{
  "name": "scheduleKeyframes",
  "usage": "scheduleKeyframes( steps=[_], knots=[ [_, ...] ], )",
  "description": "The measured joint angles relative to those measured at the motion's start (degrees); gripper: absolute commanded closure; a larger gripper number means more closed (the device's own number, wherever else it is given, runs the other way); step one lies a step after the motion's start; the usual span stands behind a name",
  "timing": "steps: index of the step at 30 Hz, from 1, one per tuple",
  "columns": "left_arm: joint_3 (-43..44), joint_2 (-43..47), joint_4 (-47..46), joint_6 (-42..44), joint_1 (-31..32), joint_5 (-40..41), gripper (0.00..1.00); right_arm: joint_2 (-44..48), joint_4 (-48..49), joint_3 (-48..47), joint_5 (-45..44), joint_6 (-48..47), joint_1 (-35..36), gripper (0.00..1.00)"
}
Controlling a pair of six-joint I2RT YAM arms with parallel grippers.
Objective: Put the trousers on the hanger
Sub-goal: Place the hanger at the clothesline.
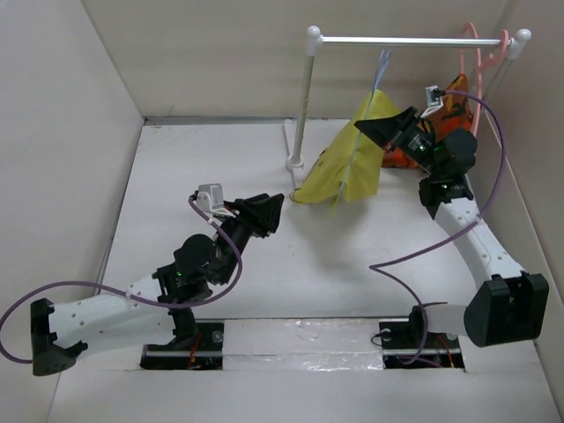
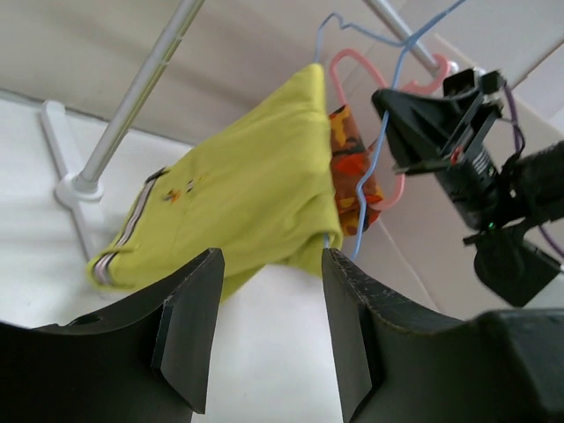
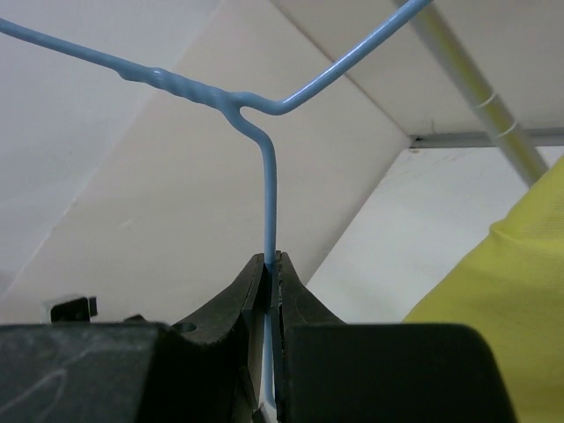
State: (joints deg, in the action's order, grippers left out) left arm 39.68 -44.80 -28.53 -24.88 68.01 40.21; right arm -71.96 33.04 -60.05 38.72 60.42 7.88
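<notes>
Two grippers are noted. The right gripper (image 3: pixel 271 262) is shut tight on the wire of the hanger (image 3: pixel 268 176), which rises straight out from between its fingertips. The trousers (image 2: pixel 256 189) are draped on that hanger, ahead of the left gripper (image 2: pixel 269 264), whose fingers are partly open with nothing held.

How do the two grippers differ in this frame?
The left gripper has its jaws open and empty; the right gripper is shut on the hanger wire. The left gripper sits apart from the trousers; the right is beside them. Both are black.
</notes>
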Motion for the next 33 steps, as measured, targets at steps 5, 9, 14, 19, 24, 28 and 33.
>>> scheduleKeyframes(
  steps=[5,9,14,19,24,28,33],
  knots=[
    [-2.60,3.69,3.91,-1.92,0.00,0.72,0.54,-4.17,0.11,-2.40,1.64,0.13,-4.72,1.00],
    [-3.74,4.92,5.27,-3.04,0.00,0.87,0.54,-8.46,0.72,-4.72,3.93,1.29,-8.15,1.00],
    [-5.70,3.87,6.71,-4.72,0.00,0.74,0.53,-13.79,1.70,-9.49,6.40,2.84,-11.76,1.00],
    [-8.04,2.49,8.33,-6.49,0.00,0.28,0.53,-17.59,3.65,-12.31,7.41,3.50,-13.66,1.00],
    [-8.37,1.38,8.61,-7.04,0.00,0.20,0.53,-21.62,5.35,-14.58,7.58,4.35,-14.16,1.00],
    [-8.37,0.39,8.61,-7.13,0.00,0.02,0.53,-25.16,6.75,-16.85,7.89,5.53,-14.25,1.00],
    [-8.37,-0.50,8.15,-7.13,0.00,0.02,0.53,-27.93,8.55,-18.34,8.26,6.73,-14.69,1.00]
  ],
)
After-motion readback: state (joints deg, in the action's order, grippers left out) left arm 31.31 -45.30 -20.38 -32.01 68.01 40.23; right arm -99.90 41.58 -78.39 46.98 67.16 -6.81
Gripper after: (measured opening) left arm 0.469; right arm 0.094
